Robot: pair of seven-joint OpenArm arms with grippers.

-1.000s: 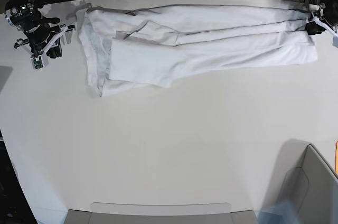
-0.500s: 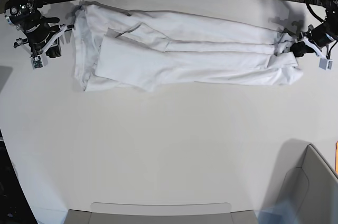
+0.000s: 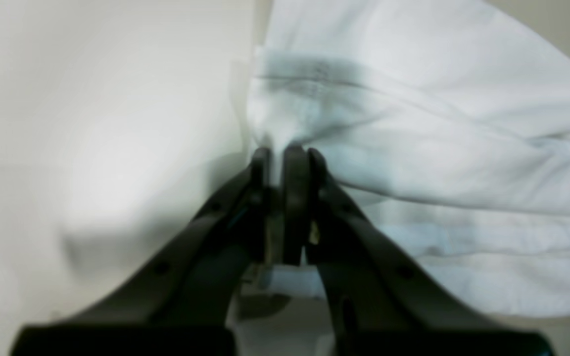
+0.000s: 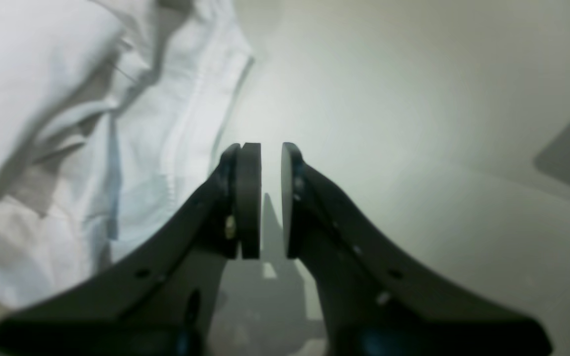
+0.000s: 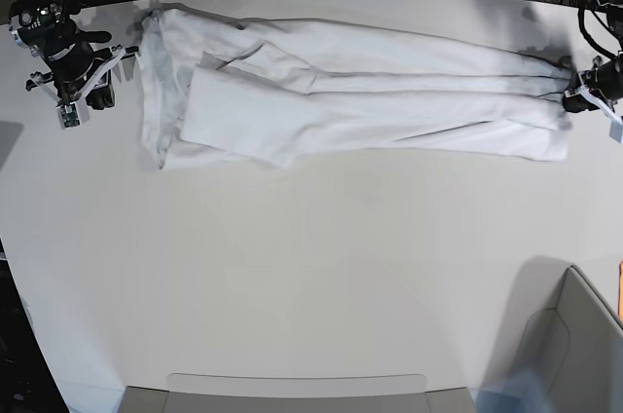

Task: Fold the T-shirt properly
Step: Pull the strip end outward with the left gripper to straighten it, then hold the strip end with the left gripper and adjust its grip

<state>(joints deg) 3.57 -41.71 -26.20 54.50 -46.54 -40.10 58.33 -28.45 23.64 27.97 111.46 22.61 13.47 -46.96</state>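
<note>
T-shirt (image 5: 341,92) lies along the table's (image 5: 311,267) far edge (stretched between both arms).

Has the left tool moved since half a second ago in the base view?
Yes. The left tool, shut on the T-shirt hem, has shifted toward the table's right edge, drawing the cloth out straighter along the far side.

Matte black end effector (image 4: 270,198) — curved fingers

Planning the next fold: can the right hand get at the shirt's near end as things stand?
Probably yes: the right hand hangs empty over bare table right beside the T-shirt edge, with nothing between them.
</note>
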